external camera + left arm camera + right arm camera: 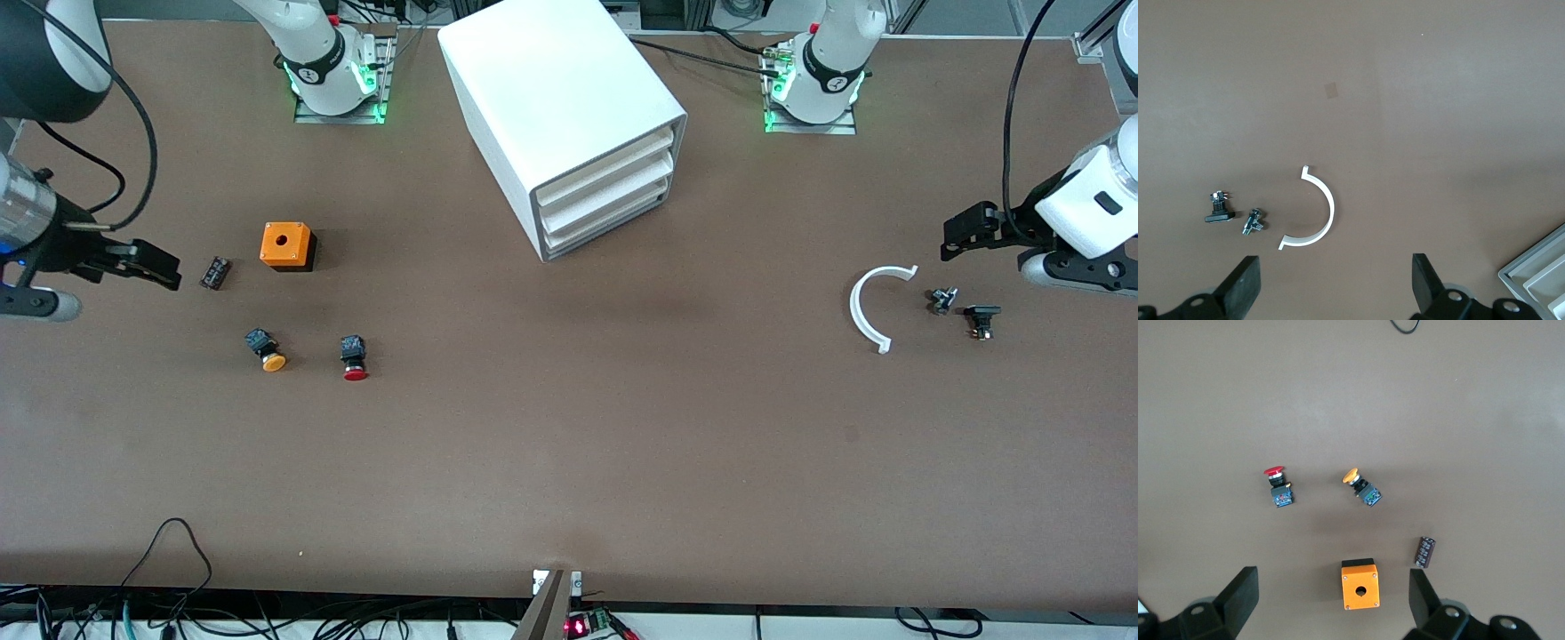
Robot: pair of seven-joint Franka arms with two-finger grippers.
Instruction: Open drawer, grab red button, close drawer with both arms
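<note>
The button lies on its side on the brown tabletop, well away from the cabinet, toward the right arm's end of the table and nearer to the front camera than the cabinet. Its long axis runs from the black-blue body to the round red cap, and the cap points toward the front camera. The drawer, uppermost of three in the cabinet, sits shut, flush with the two below it, its front facing the front camera and angled toward the left arm's end.

An orange-capped button lies beside the red one, farther from the cabinet, its cap also turned toward the front camera. An orange box with a hole in its top stands between those buttons and the robot bases, with a small dark cylinder just beside it.

The right gripper hangs over the tabletop near the dark cylinder, fingers spread apart and empty. The left gripper hovers at the other end, its fingers also apart and empty, above a white curved strip and two small fittings.
</note>
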